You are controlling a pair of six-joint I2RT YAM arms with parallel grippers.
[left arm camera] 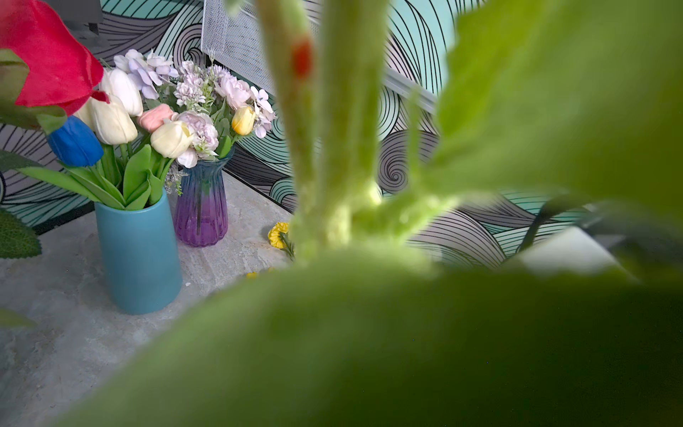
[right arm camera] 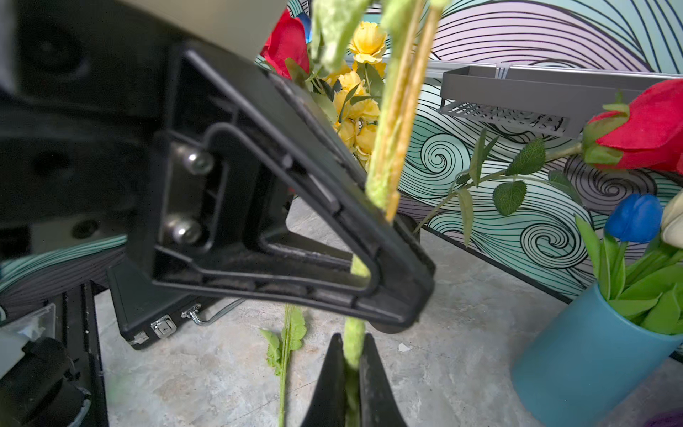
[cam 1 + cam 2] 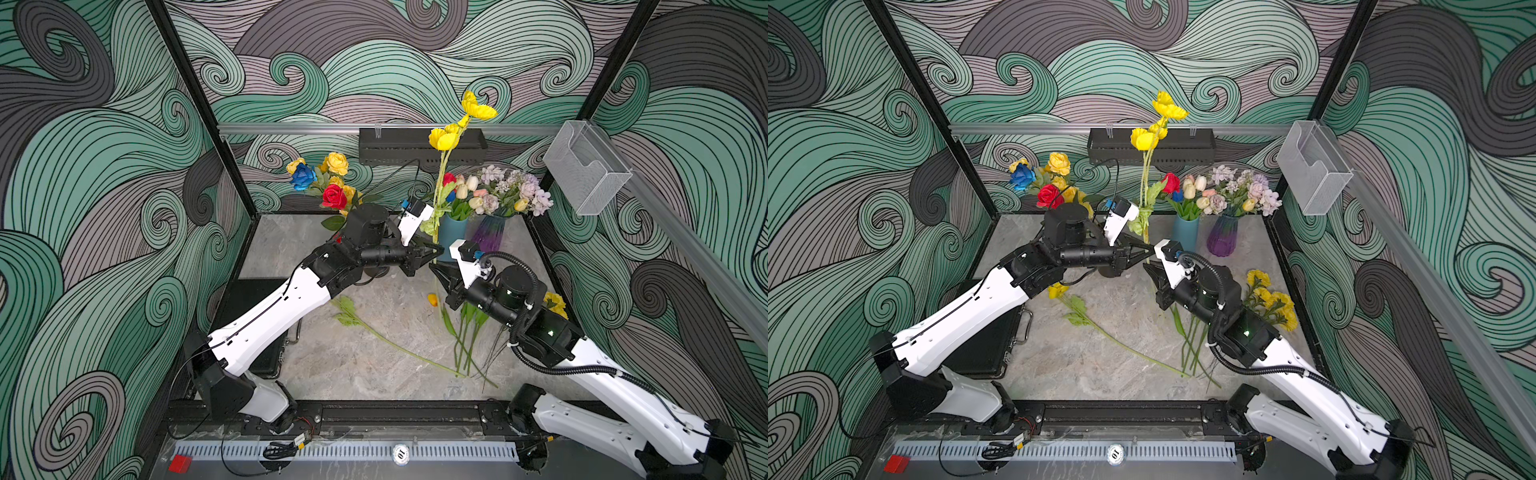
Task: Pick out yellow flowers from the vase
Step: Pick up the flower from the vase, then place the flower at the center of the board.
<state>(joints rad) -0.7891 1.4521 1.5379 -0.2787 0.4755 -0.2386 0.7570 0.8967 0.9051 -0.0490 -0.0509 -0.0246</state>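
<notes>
A tall spray of yellow flowers (image 3: 446, 137) stands upright above the table, left of the blue vase (image 3: 452, 235). Both grippers hold its green stem (image 2: 384, 159). My left gripper (image 3: 439, 249) is shut on the stem, its black finger (image 2: 295, 222) filling the right wrist view. Just below it, my right gripper (image 2: 351, 345) is shut on the same stem. In the left wrist view blurred green leaves hide the jaws. More yellow flowers lie on the table: pom-poms (image 3: 1273, 301), a small tulip (image 3: 432, 299) and a long-stemmed bloom (image 3: 1057, 289). Yellow roses (image 3: 336, 163) stand behind the left arm.
A purple vase (image 3: 492, 232) with pale blooms and one yellow tulip (image 3: 520, 204) stands beside the blue vase. Loose green stems (image 3: 465, 345) lie near the right arm. A black case (image 3: 257, 316) lies at the table's left edge. A black shelf (image 3: 399, 145) hangs on the back wall.
</notes>
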